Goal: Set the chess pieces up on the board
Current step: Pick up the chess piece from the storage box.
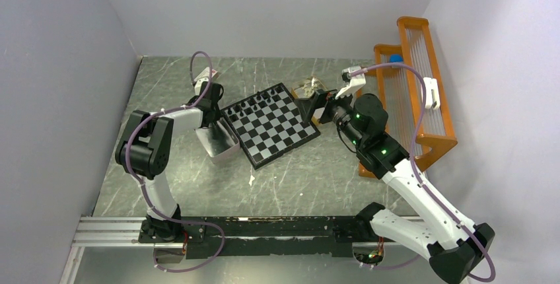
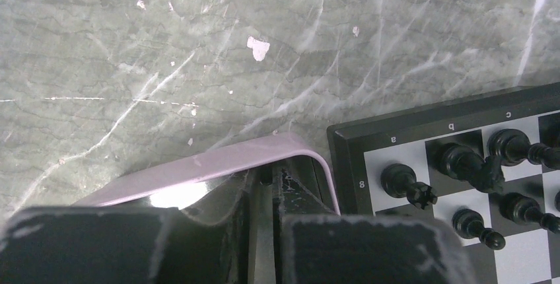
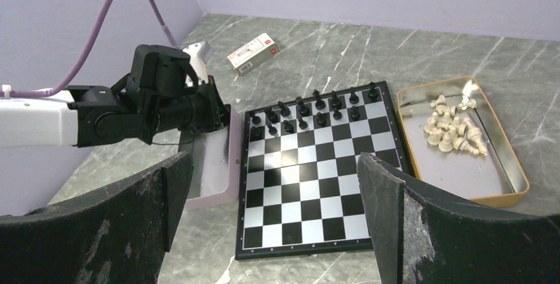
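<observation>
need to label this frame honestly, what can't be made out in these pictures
1. Whether the left gripper holds a chessman: its own fingers cover the tips in the left wrist view, its arm in the top view.
2. Kinds of the black chessmen: too small in the top view, cut by the right edge in the left wrist view.
3. Count of cream chessmen: heaped in the tan tray, right wrist view.

Black chess pieces (image 1: pixel 259 103) crowd board (image 1: pixel 277 132) far-left edge; silver tray (image 1: pixel 221 144) beside board.
</observation>
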Controlling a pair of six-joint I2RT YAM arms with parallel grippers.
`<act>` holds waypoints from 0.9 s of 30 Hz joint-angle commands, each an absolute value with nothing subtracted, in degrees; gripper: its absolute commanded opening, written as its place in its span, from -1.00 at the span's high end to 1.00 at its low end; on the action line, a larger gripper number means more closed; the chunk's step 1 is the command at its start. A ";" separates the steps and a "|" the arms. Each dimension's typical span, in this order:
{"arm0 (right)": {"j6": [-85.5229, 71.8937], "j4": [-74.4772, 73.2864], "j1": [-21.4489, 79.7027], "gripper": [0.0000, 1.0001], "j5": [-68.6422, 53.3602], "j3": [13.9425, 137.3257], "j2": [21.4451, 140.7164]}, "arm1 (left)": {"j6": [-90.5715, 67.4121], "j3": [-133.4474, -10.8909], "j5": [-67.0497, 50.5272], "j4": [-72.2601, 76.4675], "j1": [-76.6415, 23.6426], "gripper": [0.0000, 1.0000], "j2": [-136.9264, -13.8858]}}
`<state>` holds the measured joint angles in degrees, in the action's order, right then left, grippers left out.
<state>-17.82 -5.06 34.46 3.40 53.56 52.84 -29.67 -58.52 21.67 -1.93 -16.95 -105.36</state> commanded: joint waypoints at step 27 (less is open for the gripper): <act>-14.47 -3.45 34.50 -1.00 0.41 45.25 45.79 | -16.96 -70.43 -8.55 -42.96 -16.85 0.90 -85.98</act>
